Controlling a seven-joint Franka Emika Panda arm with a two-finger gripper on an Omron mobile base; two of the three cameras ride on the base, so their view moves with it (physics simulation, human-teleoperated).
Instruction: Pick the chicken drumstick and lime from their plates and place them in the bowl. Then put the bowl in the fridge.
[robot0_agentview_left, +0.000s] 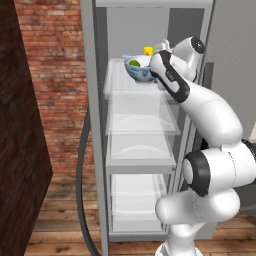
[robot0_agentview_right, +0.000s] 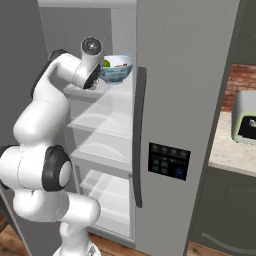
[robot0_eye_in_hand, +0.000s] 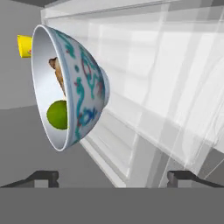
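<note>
drumstick (robot0_eye_in_hand: 57, 74) half-hidden in bowl (robot0_eye_in_hand: 83, 92), gripper (robot0_eye_in_hand: 113, 178) open

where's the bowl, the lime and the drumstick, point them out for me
bowl (robot0_eye_in_hand: 85, 94), hand view, on its patterned outer wall
lime (robot0_eye_in_hand: 58, 115), hand view, on the green fruit's visible side inside the bowl
chicken drumstick (robot0_eye_in_hand: 57, 72), hand view, on the brown piece above the lime

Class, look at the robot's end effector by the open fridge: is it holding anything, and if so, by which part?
Nothing is held. The end effector is open, apart from the patterned pale blue-white bowl on the translucent fridge shelf.
</note>
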